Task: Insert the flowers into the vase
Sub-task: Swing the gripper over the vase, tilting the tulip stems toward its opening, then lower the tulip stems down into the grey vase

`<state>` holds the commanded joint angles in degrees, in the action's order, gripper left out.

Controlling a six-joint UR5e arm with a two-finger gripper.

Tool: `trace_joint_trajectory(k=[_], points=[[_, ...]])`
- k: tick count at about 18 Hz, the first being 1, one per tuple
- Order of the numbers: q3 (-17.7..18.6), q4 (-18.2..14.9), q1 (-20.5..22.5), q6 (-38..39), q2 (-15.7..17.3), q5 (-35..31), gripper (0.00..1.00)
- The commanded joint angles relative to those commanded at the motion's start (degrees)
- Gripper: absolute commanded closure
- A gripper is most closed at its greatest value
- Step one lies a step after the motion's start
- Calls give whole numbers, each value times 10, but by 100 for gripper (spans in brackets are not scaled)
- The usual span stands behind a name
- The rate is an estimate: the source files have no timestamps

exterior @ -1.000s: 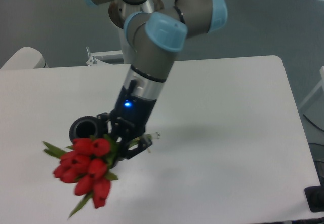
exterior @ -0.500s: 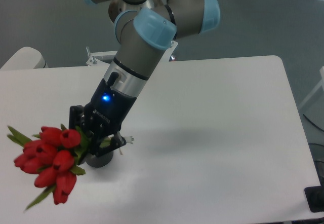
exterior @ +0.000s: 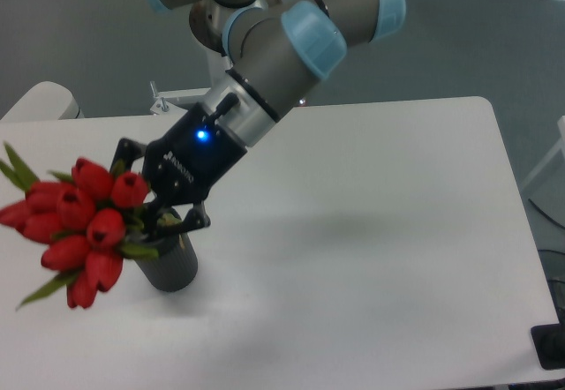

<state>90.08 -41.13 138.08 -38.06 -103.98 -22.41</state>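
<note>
The flowers [exterior: 75, 227] are a tight bunch of red closed tulip heads with green leaves, held tilted to the left over the table's left side. My gripper [exterior: 152, 206] is shut on their stems, well above the mouth of the vase [exterior: 169, 265]. The vase is a small dark grey cylinder standing upright on the white table [exterior: 371, 231]. Its mouth is hidden behind the gripper fingers and the leaves. The stem ends are hidden, so I cannot tell whether they are inside the vase.
A white rounded object [exterior: 40, 103] sits beyond the table's far left corner. A metal bracket [exterior: 168, 101] stands at the table's back edge by the arm's base. A dark object [exterior: 549, 346] lies beside the front right corner.
The gripper has risen and swung the bunch upward, so the flower heads now sit higher and further left. The wrist has turned more level above the vase.
</note>
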Motion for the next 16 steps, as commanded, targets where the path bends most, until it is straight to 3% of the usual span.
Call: trace_joint_trajectory(k=[3, 16], points=[[21, 1, -4, -4, 14, 0, 80], [11, 1, -31, -35, -4, 4, 82]])
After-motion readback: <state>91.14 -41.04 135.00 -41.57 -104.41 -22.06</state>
